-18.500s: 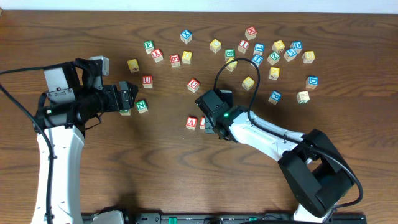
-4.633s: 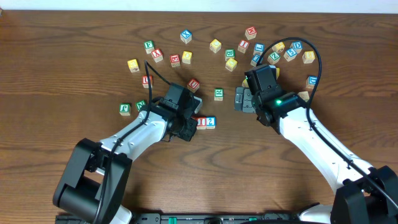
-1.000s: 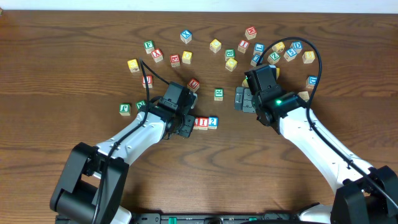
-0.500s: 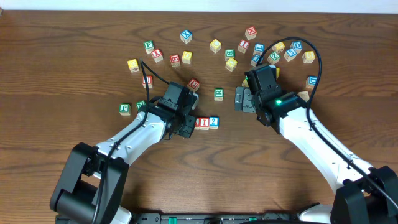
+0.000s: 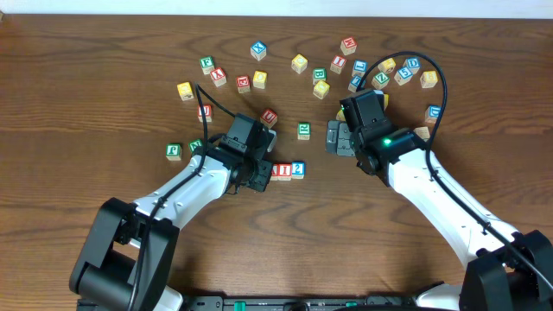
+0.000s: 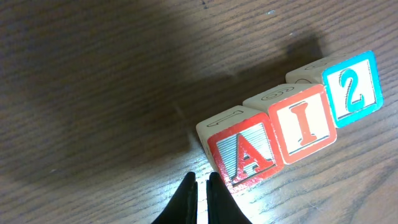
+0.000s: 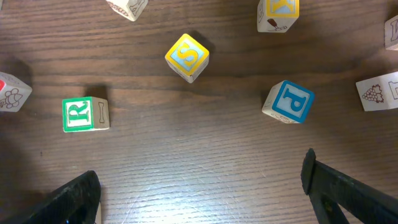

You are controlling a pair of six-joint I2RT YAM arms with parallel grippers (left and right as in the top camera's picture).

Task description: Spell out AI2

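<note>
Three wooden cubes stand side by side in a row reading red A (image 6: 245, 155), red I (image 6: 305, 124) and blue 2 (image 6: 351, 87). From overhead the row sits mid-table, the I (image 5: 282, 171) beside the 2 (image 5: 297, 169). My left gripper (image 6: 201, 183) is shut with nothing in it, its tips at the A cube's outer lower corner; overhead, the left gripper (image 5: 264, 174) lies at the row's left end. To the right of the row, my right gripper (image 5: 333, 138) stands wide open over bare wood, and in its wrist view the right gripper (image 7: 199, 180) holds nothing.
Many loose letter cubes lie scattered along the far half of the table (image 5: 104, 52). Ahead of the right gripper are a green R (image 7: 84, 114), a yellow S (image 7: 186, 57) and a blue P (image 7: 288, 101). A red cube (image 5: 270, 117) and a green cube (image 5: 304, 130) lie just beyond the row.
The row of three cubes has edged slightly to the right with the shut left gripper behind it. The right arm has moved up and to the right.
</note>
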